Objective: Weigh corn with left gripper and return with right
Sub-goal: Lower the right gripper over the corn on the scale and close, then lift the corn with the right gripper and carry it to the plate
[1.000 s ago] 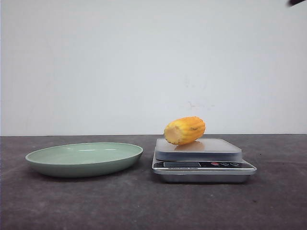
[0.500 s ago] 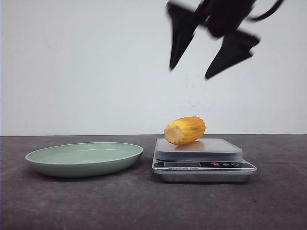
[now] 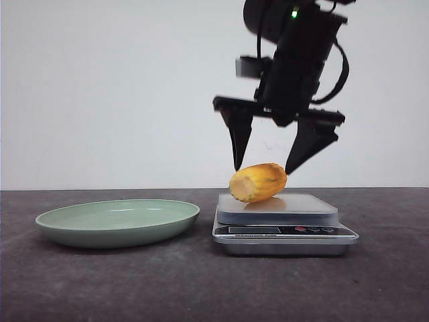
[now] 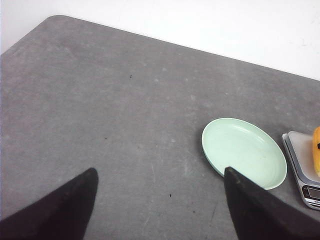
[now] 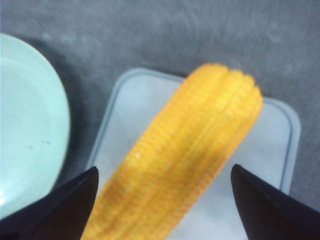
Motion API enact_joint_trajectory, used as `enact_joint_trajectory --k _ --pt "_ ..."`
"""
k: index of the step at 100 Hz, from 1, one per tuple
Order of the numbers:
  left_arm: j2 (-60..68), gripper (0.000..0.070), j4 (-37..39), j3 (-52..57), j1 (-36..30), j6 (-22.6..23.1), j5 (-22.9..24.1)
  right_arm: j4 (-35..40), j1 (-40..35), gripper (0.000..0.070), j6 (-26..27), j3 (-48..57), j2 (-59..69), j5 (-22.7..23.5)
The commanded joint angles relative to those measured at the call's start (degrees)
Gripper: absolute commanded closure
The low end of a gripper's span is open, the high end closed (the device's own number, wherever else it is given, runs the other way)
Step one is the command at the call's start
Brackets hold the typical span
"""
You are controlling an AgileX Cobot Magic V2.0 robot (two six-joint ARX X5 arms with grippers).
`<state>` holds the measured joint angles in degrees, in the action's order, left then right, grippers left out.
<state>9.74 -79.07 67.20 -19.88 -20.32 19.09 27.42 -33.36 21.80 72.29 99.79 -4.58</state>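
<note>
Descending fast over the last second, the right gripper (image 3: 263, 168) is now hanging just above the corn (image 3: 258, 182), where a moment ago it was high in the front view and before that nearly out of it. Nothing else has shifted.

Nearest the robot, the dark table (image 3: 134, 282) is lying bare in front. On it the scale (image 3: 284, 231) is standing to the right of the green plate (image 3: 117, 221), near it but apart. The corn is lying on its side across the scale's platform, pale cut end toward the camera and the plate side, rounded tip pointing away.

The cob is looking stiff and fairly light, yet round enough to roll; its kernel rows should be giving the pads some purchase. Closing across the thick middle, square to its length, seems the safest hold.

The right gripper's fingers (image 3: 238, 137) are spread wide, wider than the cob, straddling it from above and touching nothing that I can see; in the right wrist view the corn (image 5: 185, 165) is sitting between the two tips.

The left gripper (image 4: 160, 200) is waiting well away beyond the plate (image 4: 245, 150), also spread apart and gripping nothing.
</note>
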Motion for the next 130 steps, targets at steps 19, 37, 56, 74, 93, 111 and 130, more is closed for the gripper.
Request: enact_joint_trajectory --k 19,37,56,74,93,111,130 --pt "0.31 0.0226 0.66 0.59 -0.07 1.53 -0.24 0.02 -0.5 0.0381 4.44 1.31 0.94 0.07" --pt "0.31 0.0226 0.68 0.59 -0.07 1.86 -0.17 0.72 -0.48 0.0615 5.22 1.31 0.98 -0.09" --pt "0.31 0.0226 0.63 0.59 -0.07 2.1 -0.04 0.5 -1.03 0.07 5.05 1.31 0.92 -4.76" --pt "0.31 0.0226 0.68 0.59 -0.07 2.29 -0.04 -0.07 -1.18 0.07 2.75 1.36 -1.62 -4.7" --pt "0.31 0.0226 0.7 0.59 -0.07 2.29 -0.04 0.5 -3.48 0.07 -1.64 3.28 -8.09 -1.42" --pt "0.31 0.0226 0.72 0.59 -0.07 2.29 -0.04 1.55 -8.57 0.07 -2.99 9.88 -10.12 0.26" --pt "0.31 0.0227 0.7 0.59 -0.07 2.25 -0.04 -1.92 -14.36 0.07 -2.34 16.17 -6.49 0.24"
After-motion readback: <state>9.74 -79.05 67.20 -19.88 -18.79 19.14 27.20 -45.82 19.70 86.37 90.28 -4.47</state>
